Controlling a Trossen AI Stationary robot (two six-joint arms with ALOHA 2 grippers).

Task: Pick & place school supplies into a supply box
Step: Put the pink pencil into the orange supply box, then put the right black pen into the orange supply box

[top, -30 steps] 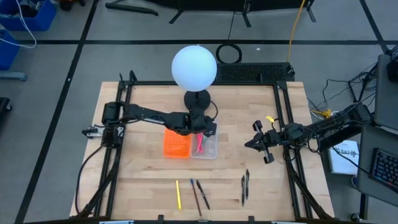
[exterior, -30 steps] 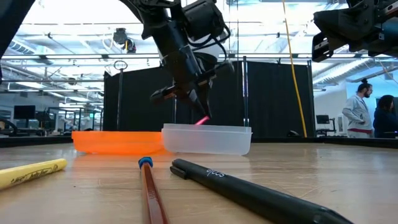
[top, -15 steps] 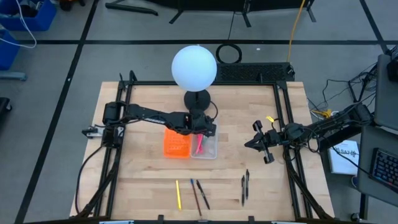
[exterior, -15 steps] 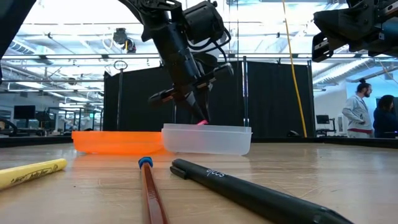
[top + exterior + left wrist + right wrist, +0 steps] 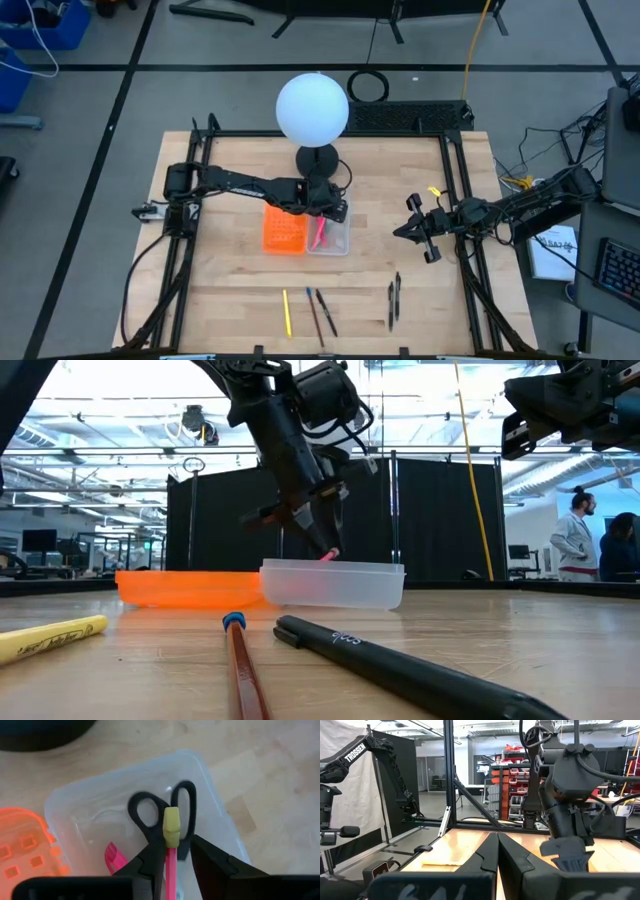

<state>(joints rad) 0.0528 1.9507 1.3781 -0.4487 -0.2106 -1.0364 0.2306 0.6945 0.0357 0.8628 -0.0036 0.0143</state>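
Note:
My left gripper (image 5: 318, 205) hovers over the clear supply box (image 5: 330, 235) and is part open around a pink pencil (image 5: 171, 865) with a yellowish eraser end. Black-handled scissors (image 5: 165, 815) and a pink item (image 5: 112, 857) lie in the box. The orange perforated tray (image 5: 283, 232) touches the box's left side. My right gripper (image 5: 418, 232) is shut and empty at the table's right side; its fingers show closed in the right wrist view (image 5: 497, 852). More pens lie near the table's near edge. My left gripper has opened its two fingers around the pink pencil, at the shaft (image 5: 171, 870) behind the eraser end (image 5: 171, 826). The fingers point down and the pencil runs along them. Its lower end (image 5: 328, 555) hangs steeply at the box's rim, above the scissors.
A white ball lamp (image 5: 312, 108) on a black base stands just behind the box. A yellow pen (image 5: 287, 312), two more pens (image 5: 320, 312) and two dark pens (image 5: 394, 300) lie near the near edge. People stand in the room beyond (image 5: 580, 545).
My left gripper has shifted only slightly over the clear box, now opening around the pink pencil, whose lower end stays at the box's rim.

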